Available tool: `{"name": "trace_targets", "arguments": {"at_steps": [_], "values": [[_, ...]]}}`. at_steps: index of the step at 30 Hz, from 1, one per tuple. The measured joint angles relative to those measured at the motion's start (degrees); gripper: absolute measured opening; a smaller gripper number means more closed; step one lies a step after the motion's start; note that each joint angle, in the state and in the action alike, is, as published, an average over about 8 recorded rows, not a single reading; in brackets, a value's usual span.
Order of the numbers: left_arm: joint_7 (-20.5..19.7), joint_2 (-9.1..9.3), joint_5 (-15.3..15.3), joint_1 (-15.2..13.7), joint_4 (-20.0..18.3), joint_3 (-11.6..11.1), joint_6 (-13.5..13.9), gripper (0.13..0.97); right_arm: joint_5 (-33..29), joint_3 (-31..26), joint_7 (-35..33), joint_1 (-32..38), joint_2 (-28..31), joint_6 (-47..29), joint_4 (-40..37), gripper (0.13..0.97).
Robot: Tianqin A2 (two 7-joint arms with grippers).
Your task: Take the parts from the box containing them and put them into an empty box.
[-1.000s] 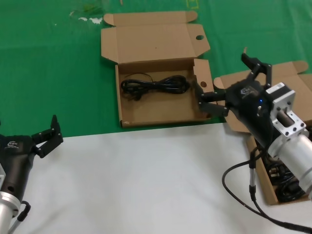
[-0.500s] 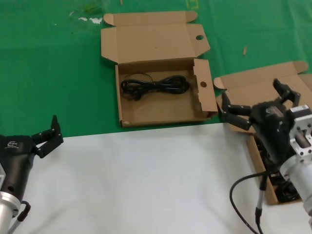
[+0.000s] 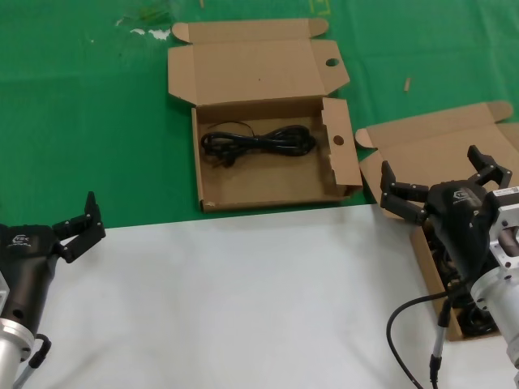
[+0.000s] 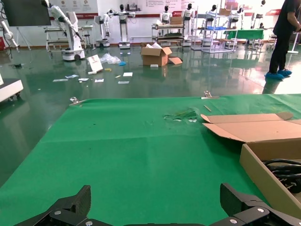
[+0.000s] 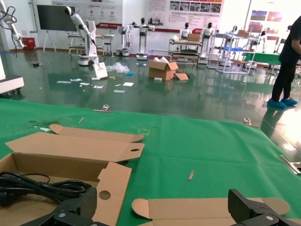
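One cord bundle (image 3: pixel 258 142) lies in the holed-flap box (image 3: pixel 268 190); more wait in the plain box (image 3: pixel 438 279). My right gripper (image 3: pixel 442 182) hovers there, jaws wide, empty; left gripper (image 3: pixel 77 227) parked, open.

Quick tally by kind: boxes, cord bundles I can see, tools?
Boxes: 2, the holed-flap box and the box on the right
Cord bundles: 1 clear; more under the right arm, uncountable
Tools: 2, left tool, right tool
Total: 5
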Motion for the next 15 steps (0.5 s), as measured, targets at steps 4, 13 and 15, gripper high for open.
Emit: {"name": "trace_targets", "arguments": {"at_steps": [4,13,15], "values": [[0.0,0.0,0.0,0.0,0.0,0.0,0.0,0.966,0.0,0.0,0.0,0.0,0.0,0.0,0.0,0.966],[0.0,0.0,0.0,0.0,0.0,0.0,0.0,0.966,0.0,0.0,0.0,0.0,0.0,0.0,0.0,0.966],[0.0,0.0,0.0,0.0,0.0,0.0,0.0,0.966,0.0,0.0,0.0,0.0,0.0,0.0,0.0,0.966]]}}
